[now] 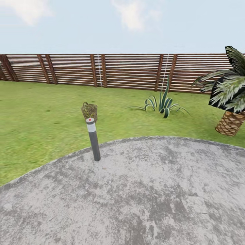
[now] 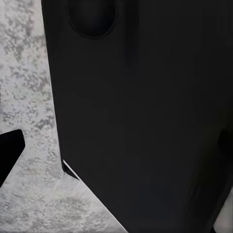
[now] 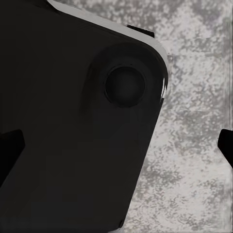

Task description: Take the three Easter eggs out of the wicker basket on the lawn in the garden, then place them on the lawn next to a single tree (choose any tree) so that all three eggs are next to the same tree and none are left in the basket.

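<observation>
The basket (image 1: 89,111) is seen on the lawn (image 1: 37,126) just beyond a grey bollard (image 1: 93,139) at the patio (image 1: 136,194) edge, a spiky plant (image 1: 163,103) and palm (image 1: 231,98) to the right, a fence (image 1: 112,70) far behind; whether the grippers are open or closed cannot be told.

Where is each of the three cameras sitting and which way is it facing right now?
Head view: from the robot's head, facing forward and down over the stone patio to the lawn, wicker basket, bollard light and fence.
Left wrist view: near the left arm's hand, facing a dark robot body panel above patio stone.
Right wrist view: the same on the right, dark body panel over stone.
Shared: all three show the grey patio.
</observation>
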Controlling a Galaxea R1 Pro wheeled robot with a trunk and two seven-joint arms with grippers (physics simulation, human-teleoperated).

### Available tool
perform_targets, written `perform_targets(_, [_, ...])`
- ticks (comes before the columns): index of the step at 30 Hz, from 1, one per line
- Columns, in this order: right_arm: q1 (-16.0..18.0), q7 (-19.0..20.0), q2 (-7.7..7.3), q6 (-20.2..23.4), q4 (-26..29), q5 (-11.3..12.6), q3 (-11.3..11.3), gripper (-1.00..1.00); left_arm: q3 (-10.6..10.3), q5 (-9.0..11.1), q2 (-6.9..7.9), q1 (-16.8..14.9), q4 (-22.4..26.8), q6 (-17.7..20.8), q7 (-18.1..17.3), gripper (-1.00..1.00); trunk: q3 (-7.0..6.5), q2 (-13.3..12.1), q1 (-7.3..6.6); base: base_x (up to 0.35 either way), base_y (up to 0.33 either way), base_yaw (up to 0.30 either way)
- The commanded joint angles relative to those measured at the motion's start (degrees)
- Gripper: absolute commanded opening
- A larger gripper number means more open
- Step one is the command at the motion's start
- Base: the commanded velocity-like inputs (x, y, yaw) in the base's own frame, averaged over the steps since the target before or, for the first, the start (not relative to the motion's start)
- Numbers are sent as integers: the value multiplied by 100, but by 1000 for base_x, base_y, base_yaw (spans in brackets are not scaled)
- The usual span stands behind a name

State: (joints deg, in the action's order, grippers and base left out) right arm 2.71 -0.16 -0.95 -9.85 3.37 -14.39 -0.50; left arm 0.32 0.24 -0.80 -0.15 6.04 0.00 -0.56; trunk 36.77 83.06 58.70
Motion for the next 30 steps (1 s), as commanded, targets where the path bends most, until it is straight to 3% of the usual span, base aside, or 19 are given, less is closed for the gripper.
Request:
perform_targets(1, [2, -2, -1, -17, -3, -20, -3, 100, 4, 2, 0, -2, 3, 0, -6, 100, 4, 2, 3, 339, 0, 202])
perform_targets(10, [2, -2, -2, -17, -3, -14, -3, 100, 8, 4, 4, -3, 8, 0, -6, 100, 4, 2, 3, 296, 0, 109])
perform_targets(22, [2, -2, -3, -17, -3, -13, -3, 100, 21, 11, 18, -1, 20, 0, 3, 100, 4, 2, 3, 17, 0, 8])
perform_targets(30, [2, -2, -1, -17, -3, -29, -3, 100, 21, 11, 18, -2, 20, 0, 3, 100, 4, 2, 3, 0, 0, 251])
